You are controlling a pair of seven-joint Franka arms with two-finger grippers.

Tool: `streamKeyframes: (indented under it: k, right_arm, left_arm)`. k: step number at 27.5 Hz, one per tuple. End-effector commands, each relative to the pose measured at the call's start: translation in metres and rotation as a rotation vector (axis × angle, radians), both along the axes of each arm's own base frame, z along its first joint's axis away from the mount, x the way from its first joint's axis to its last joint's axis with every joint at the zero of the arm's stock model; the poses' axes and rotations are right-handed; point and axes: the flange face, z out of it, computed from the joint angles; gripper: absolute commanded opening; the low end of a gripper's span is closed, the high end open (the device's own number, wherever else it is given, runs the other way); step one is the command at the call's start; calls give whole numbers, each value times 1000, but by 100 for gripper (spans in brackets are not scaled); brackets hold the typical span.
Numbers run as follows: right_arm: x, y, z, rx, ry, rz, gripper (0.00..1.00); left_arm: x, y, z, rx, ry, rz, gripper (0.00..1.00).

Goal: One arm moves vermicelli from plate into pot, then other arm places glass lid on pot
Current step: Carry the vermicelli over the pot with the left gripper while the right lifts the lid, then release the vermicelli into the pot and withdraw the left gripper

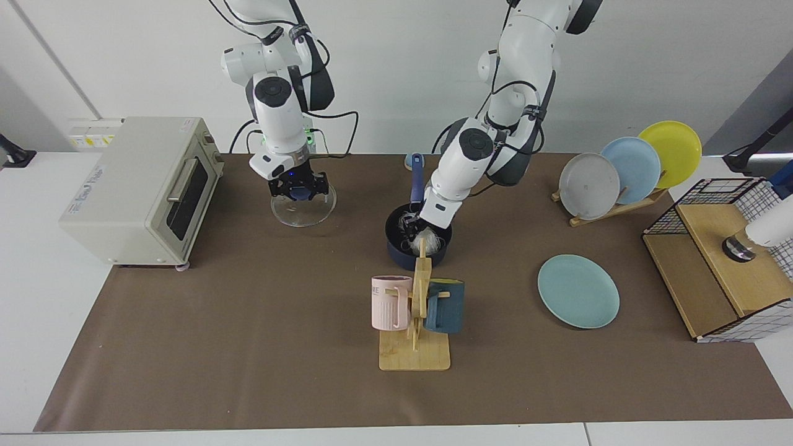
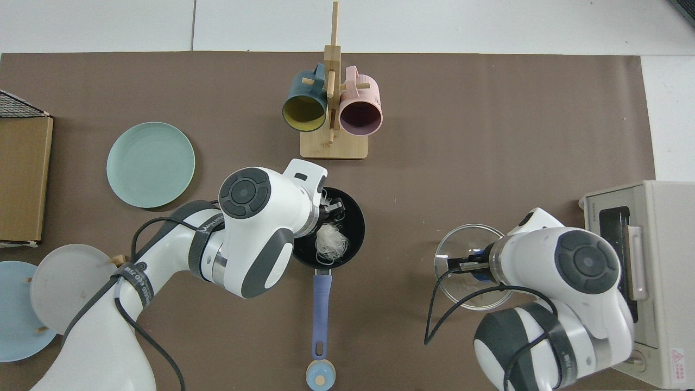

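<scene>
Left gripper (image 1: 414, 228) sits down inside the pot (image 1: 396, 246), rim all around it, vermicelli (image 2: 331, 243) still held between its fingers. Right gripper (image 1: 298, 189) pinches the lid (image 1: 302, 210) by its knob, clear of the mat, open mat toward the pot.

Robot lab, Franka arms (image 1: 471, 148), staged kitchenware

A white table (image 1: 37, 248) wears a big brown mat (image 1: 248, 347). On the mat sit a toaster oven (image 1: 139, 189), a dark blue pot (image 1: 396, 251), a green plate (image 1: 578, 291), a wooden mug stand (image 1: 415, 353), a plate rack (image 1: 610, 210) and a wire-and-wood box (image 1: 718, 260).
</scene>
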Motion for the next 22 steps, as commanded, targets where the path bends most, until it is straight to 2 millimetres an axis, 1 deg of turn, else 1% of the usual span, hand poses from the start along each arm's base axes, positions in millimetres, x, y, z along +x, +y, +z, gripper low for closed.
streamKeyframes:
  k: [1, 3, 5, 8, 10, 12, 14, 17, 20, 22]
  right_arm:
    - [20, -18, 44, -19, -15, 34, 0]
    - [26, -24, 59, -29, -12, 38, 0]
    - [34, -26, 68, -31, -9, 42, 0]
    - [46, -28, 79, -29, -10, 34, 0]
    - [53, -25, 87, -27, -13, 38, 0]
    - [63, -25, 96, -23, -26, 33, 0]
    - [73, -24, 101, -20, -36, 33, 0]
    - [85, -22, 106, -16, -42, 29, 0]
    - [92, -19, 110, -15, -50, 33, 0]
    - [96, -12, 113, -12, -57, 36, 0]
  left_arm:
    - [0, 0, 3, 1, 5, 45, 100]
    - [-1, 1, 5, 9, 15, 44, 100]
    - [0, 2, 17, 19, 24, 40, 100]
    - [10, 10, 50, 38, 35, 39, 100]
    - [16, 18, 71, 55, 48, 32, 100]
    - [23, 28, 89, 69, 57, 31, 100]
    - [29, 42, 102, 81, 58, 28, 100]
    - [28, 58, 131, 100, 41, 13, 100]
    - [23, 75, 154, 120, 22, 6, 99]
    - [19, 93, 175, 137, 3, -7, 99]
